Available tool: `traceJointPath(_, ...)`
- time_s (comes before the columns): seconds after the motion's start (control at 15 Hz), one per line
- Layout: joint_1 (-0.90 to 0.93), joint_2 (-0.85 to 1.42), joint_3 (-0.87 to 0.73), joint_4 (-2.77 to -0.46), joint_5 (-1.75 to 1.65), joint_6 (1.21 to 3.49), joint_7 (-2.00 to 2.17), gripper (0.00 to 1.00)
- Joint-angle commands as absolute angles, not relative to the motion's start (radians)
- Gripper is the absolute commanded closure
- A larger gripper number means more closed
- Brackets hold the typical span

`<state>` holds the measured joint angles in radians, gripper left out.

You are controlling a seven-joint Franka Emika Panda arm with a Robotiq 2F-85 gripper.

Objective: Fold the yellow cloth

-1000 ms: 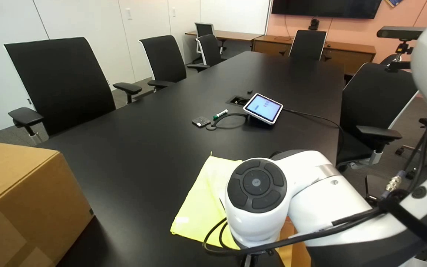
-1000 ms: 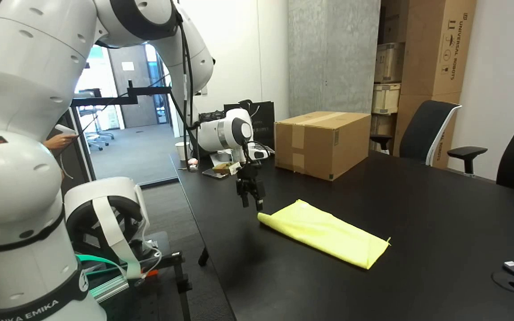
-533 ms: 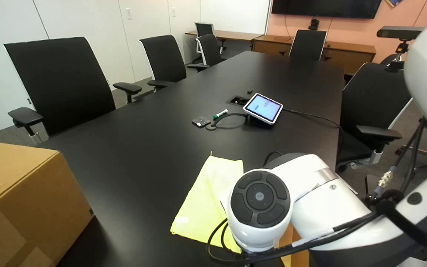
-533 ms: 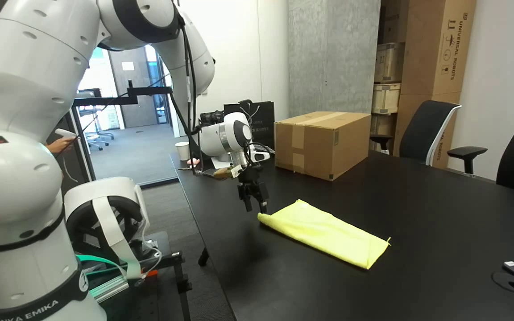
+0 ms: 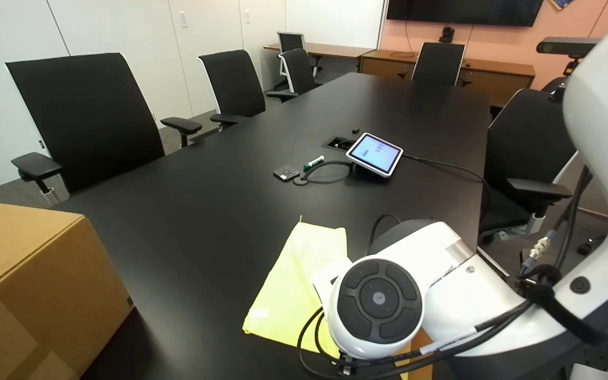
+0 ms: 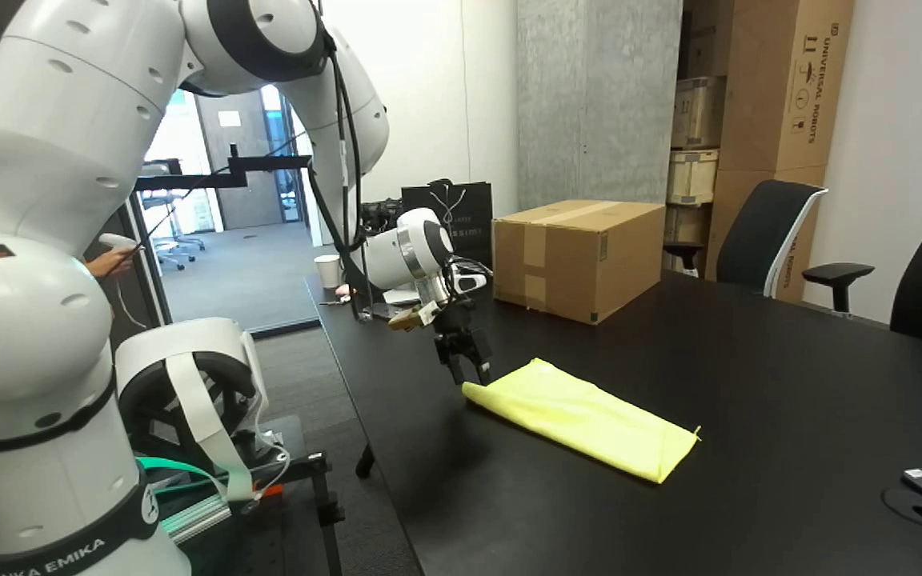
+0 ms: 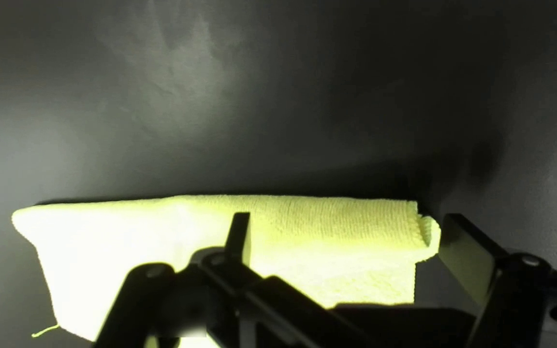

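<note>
The yellow cloth (image 6: pixel 589 420) lies on the dark table as a long folded strip, with its near long edge rolled over. It also shows in an exterior view (image 5: pixel 285 295), partly covered by the arm's wrist. My gripper (image 6: pixel 471 379) points down, slightly tilted, just above the cloth's rolled corner. In the wrist view the gripper (image 7: pixel 346 217) is open wide. One of the fingers (image 7: pixel 238 237) stands over the cloth (image 7: pixel 336 227), and the opposite finger is just past its rolled end. Nothing is held between them. Whether the fingertips touch the cloth I cannot tell.
A large cardboard box (image 6: pixel 581 260) stands on the table (image 5: pixel 203 227) beyond the cloth. A tablet (image 5: pixel 375 154), a green marker (image 5: pixel 314 162) and a small dark device (image 5: pixel 286 173) lie further along. A white cup (image 6: pixel 328 270) and a black bag (image 6: pixel 469 224) are behind the arm.
My gripper has moved toward the cloth's rolled corner, to the right and slightly lower in an exterior view, and it tilts more. The jaws stay open. The cloth has not moved.
</note>
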<state>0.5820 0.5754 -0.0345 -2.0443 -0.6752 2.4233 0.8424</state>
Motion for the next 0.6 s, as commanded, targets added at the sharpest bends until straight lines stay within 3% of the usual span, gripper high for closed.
traceJointPath(0.0, 0.586, 0.588, -0.044, -2.023, -0.760, 2.435, 0.923, 0.00)
traceJointPath(0.53, 0.556, 0.588, -0.010, -2.034, -0.838, 2.415, 0.985, 0.00)
